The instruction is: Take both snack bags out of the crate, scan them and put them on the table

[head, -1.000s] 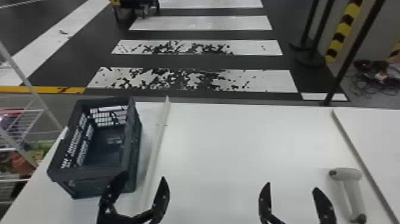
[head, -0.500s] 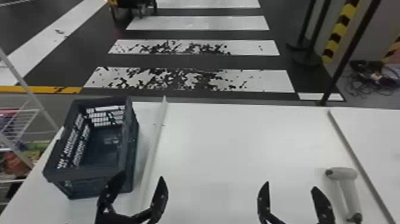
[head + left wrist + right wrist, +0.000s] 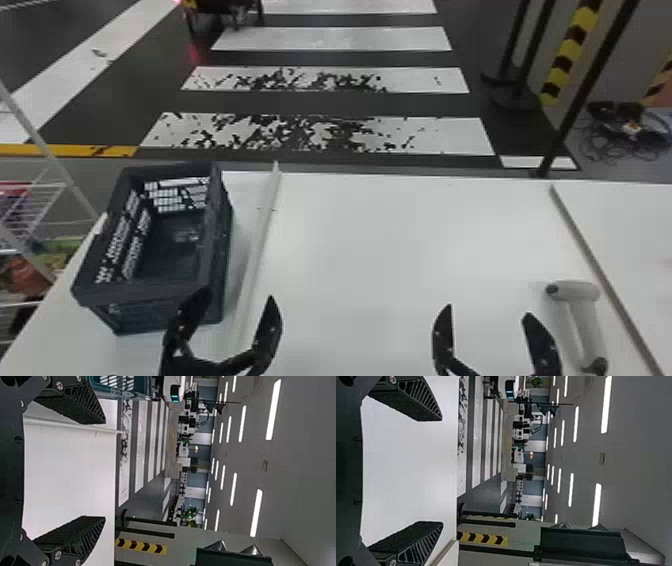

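White table (image 3: 390, 240): your black left gripper (image 3: 238, 296) sits by the slate plastic crate (image 3: 145, 296), black right gripper (image 3: 487, 311) by the grey pistol-shaped scanner (image 3: 577, 291), both spread wide, probably for unload-then-scan.

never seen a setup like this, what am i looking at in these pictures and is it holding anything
This is a two-armed robot at a white table. The head camera looks forward and down; the two sideways pictures come from cameras on its left and right wrists. The left gripper and right gripper are both open, holding nothing. A dark crate stands on the table at the robot's left; what looks like a pale handheld scanner lies at its right.
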Available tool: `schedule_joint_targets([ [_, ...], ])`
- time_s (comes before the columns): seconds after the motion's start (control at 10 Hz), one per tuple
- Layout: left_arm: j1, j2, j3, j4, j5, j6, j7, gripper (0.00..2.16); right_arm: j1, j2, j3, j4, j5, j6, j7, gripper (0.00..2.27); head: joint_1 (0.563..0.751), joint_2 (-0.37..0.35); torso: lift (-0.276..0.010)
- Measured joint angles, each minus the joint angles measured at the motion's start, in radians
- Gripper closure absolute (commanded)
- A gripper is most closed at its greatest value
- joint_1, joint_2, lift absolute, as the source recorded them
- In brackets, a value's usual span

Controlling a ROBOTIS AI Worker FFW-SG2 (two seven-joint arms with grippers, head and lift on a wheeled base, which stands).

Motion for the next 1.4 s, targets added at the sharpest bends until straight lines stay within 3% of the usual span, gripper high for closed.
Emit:
schedule_joint_targets([
  [1.4, -0.008, -0.003, -0.012, -0.001, -0.001, 0.019, 0.002, 0.14, -0.002, -0.004, -0.006, 0.000, -0.014, 0.003, 0.000, 0.06, 0.695, 0.037, -0.093],
])
